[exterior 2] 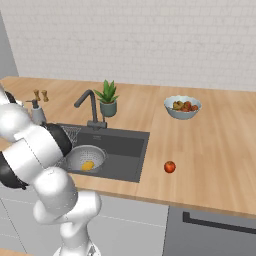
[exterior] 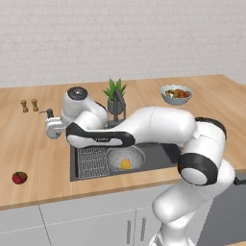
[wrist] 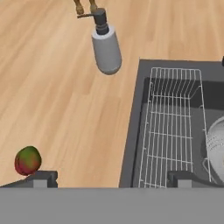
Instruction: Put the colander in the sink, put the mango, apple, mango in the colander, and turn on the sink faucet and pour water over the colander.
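End effector [wrist: 111,177] wide, empty, above counter [wrist: 57,109] beside sink [wrist: 135,127] (colander [exterior: 125,158] with 1 mango [exterior: 125,164]).

Wood-grain counter [wrist: 57,96], perforated metal colander [exterior: 126,157], matt sink [exterior 2: 131,145].

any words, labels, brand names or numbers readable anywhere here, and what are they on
There is no readable text in these pictures.
Arm link above the sink: a faint pale mark on its dark band, too small and blurred to read.
Soap pump bottle: plain grey, no label.
Fruit bowl, plant pot, colander and faucet: no markings.
Cabinet fronts and tiled wall: blank.
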